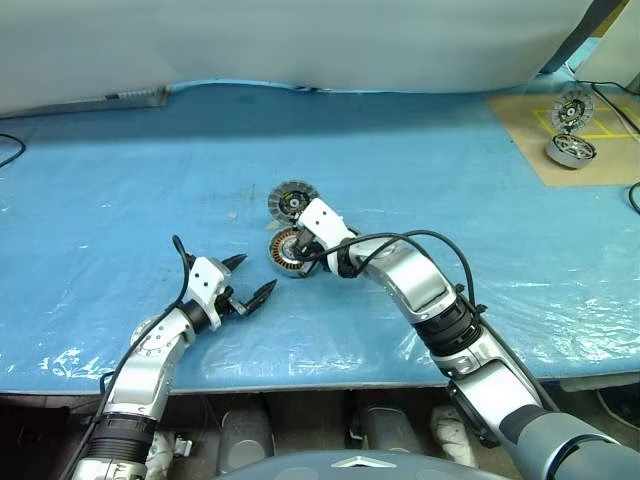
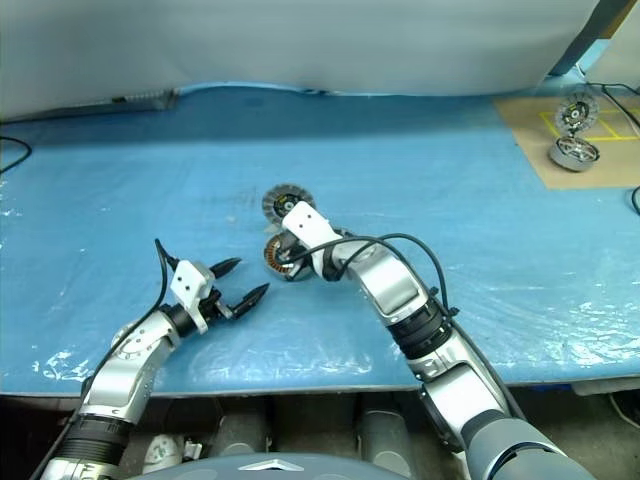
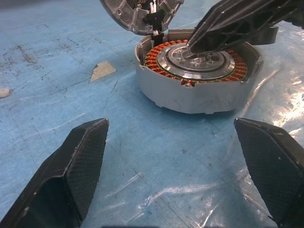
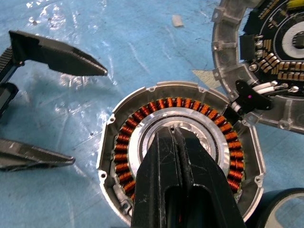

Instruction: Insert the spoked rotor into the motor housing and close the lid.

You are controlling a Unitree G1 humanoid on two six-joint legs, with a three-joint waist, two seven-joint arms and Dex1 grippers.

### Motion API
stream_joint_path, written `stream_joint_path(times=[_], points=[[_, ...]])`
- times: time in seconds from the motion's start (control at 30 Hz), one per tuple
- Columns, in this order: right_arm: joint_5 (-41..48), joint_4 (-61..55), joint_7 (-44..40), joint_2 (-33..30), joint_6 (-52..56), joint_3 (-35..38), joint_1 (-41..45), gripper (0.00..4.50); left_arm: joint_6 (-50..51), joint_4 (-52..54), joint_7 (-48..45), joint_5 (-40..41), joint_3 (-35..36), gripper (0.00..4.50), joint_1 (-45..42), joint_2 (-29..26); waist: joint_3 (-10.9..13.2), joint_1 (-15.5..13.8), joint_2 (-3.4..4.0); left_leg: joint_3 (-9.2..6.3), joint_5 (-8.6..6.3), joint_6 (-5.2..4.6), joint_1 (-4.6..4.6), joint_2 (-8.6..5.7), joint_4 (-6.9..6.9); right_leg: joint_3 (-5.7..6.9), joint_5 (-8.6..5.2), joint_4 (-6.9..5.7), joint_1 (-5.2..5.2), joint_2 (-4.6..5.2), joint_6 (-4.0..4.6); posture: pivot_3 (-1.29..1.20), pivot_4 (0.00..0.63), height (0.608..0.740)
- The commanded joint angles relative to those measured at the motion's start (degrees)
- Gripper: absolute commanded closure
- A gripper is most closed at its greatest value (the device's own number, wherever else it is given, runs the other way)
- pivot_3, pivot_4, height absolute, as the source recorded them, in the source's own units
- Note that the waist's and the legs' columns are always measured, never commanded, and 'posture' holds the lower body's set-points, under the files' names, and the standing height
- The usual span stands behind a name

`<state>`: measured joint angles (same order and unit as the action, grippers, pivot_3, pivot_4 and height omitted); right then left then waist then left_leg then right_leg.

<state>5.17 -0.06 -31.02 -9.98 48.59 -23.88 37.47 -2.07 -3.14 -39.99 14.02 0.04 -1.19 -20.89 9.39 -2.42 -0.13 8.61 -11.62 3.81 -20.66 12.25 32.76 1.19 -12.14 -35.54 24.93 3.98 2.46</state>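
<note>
Blue plastic sheeting, wrinkled and glossy, covers the tabletop; white cloth backdrop hangs behind it, and a brown cardboard mat with yellow line markings sits at the far right corner carrying a shiny silver motor and a second round part behind it. Black cables trail off both table edges. No readable writing or brand anywhere; small scraps of tape or paper lie on the sheet near the work. Motor housing sits mid-table, silver rim up, copper coil ring exposed around a silver centre piece. The lid lies just beyond it, hinged open and touching the housing rim, wired to it by thin white leads, circuit side visible in the right wrist view. Right pincer is fully closed, tips pointing down onto the centre of the housing, touching or nearly touching the silver hub. Left pincer is spread wide, holding nothing, level just above the sheet, near the housing on its left side with fingertips aimed at it but clearly apart.
</note>
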Motion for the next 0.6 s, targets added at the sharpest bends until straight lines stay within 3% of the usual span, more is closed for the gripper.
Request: stream_joint_path(times=[0.03,0.6], points=[[-0.7,0.61,1.06,0.9,-1.86,1.48,1.84,4.48,-1.12,0.8,-0.33,0.27,0.39,0.0,-0.04,-0.12,0.0,-0.03,0.0,0.0,0.0,0.0,0.0,0.0,0.01,0.0,0.0,0.0,0.0,0.0,0.0,0.0,0.15,0.74],[-0.16,-4.27,-4.01,-2.08,1.44,-1.66,-1.36,4.48,3.23,5.53,0.83,0.49,0.03,0.0,-0.21,-0.21,-0.01,0.04,-0.01,0.0,0.0,0.0,0.01,0.0,0.01,0.0,0.0,-0.01,-0.01,0.0,0.0,0.0,0.15,0.74]])
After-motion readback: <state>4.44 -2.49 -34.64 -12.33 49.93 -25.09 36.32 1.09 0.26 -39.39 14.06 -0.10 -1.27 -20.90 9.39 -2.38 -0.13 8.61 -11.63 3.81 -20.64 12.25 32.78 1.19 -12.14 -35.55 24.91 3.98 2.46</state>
